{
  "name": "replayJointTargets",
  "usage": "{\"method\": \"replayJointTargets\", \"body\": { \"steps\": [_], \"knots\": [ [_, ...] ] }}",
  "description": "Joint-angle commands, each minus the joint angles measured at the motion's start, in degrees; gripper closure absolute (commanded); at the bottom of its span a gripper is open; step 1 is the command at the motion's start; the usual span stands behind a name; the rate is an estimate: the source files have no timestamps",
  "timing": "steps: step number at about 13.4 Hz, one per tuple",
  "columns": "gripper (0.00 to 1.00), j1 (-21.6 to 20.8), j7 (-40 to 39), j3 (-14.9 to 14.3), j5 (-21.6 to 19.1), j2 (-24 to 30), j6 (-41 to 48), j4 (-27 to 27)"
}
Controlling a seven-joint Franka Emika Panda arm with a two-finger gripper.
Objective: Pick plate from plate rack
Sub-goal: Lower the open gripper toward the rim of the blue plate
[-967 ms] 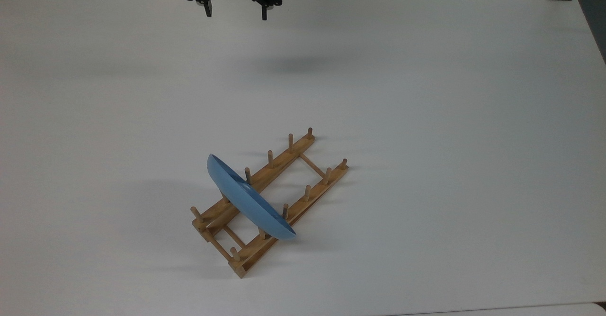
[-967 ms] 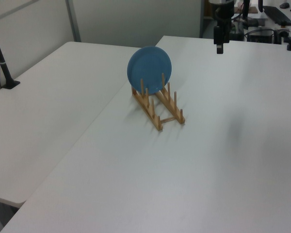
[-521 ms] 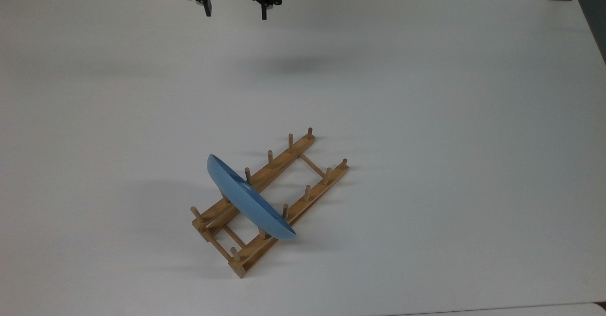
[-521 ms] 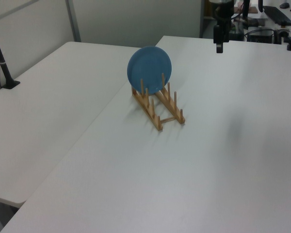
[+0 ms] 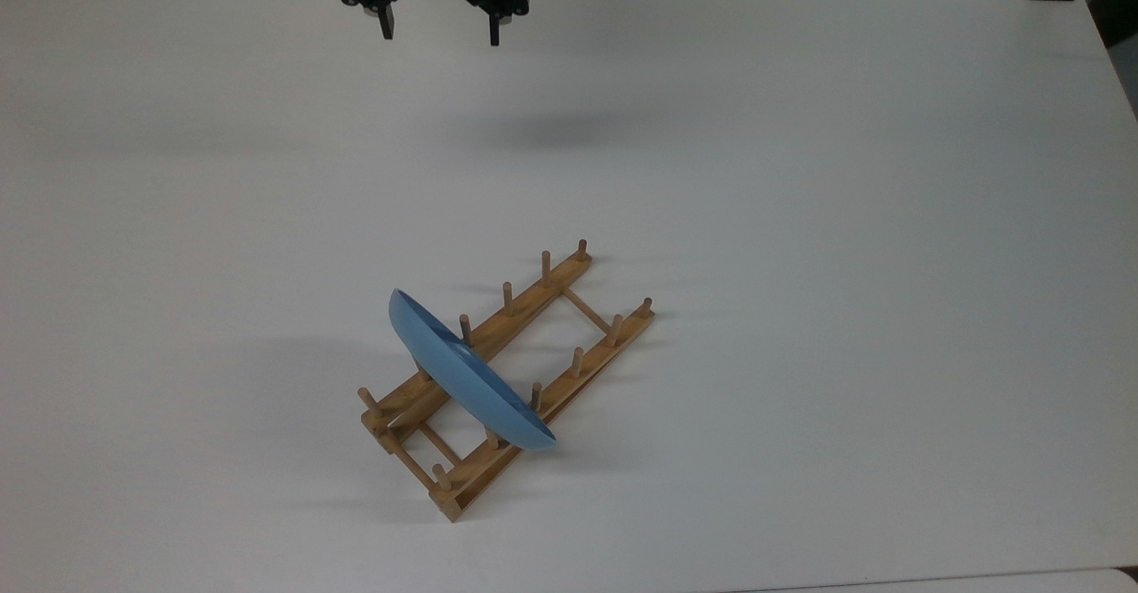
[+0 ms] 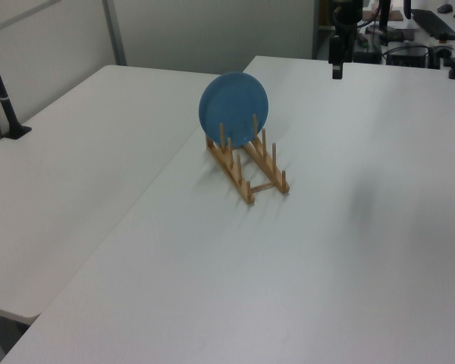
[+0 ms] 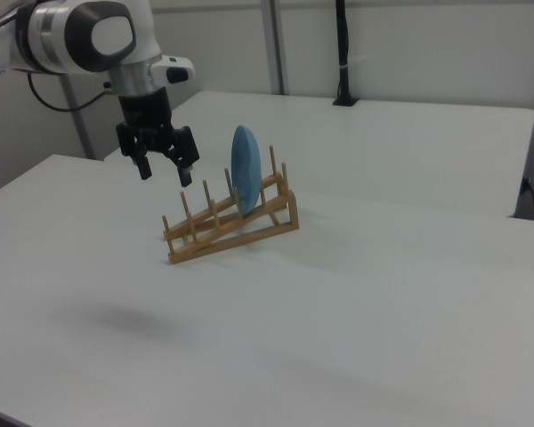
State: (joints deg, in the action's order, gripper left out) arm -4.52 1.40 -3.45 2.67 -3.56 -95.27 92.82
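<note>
Top view first, from its left side across: the white table carries the wooden plate rack, which lies diagonally, its raised end toward the bottom left and its far end toward the upper right, two rails with upright pegs joined by thin crossbars. The light-blue plate stands on edge across both rails, slotted between pegs near the rack's lower-left end, leaning slightly toward the top view's left. At the upper edge, well apart from the rack, the gripper hangs above the table with its two dark fingers spread wide, nothing between them; a soft shadow lies on the table below it. Left view, again from left: a second white table adjoins the first, with a dark post standing at its far left edge; the plate faces this camera as a full disc at the rack's far end, and the gripper hangs in the air near the top, to the right of the plate. Right view: the arm's white and grey body comes in from the upper left, its gripper hangs released and empty, above the table and to the left of the rack, while the plate shows edge-on near the rack's right, raised end.
</note>
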Motion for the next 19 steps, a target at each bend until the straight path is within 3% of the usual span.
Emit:
{"method": "replayJointTargets", "body": {
  "steps": [1, 3, 9, 11, 15, 19],
  "knots": [
    [0.0, -0.2, 3.0, -0.8, -0.3, -1.3, -6.7, -1.1],
    [0.0, -0.5, 9.8, -0.6, 0.3, -3.8, -12.6, -1.5],
    [0.0, -0.1, 11.0, -0.7, 0.3, -5.9, -24.4, -1.7],
    [0.0, 0.0, 9.7, -1.1, 0.8, -7.9, -26.5, -4.5],
    [0.03, -0.4, 0.9, -1.0, 7.8, -11.3, -33.8, -7.8],
    [0.12, -0.6, -0.4, -1.1, 14.7, -14.6, -40.0, -7.7]
  ]
}}
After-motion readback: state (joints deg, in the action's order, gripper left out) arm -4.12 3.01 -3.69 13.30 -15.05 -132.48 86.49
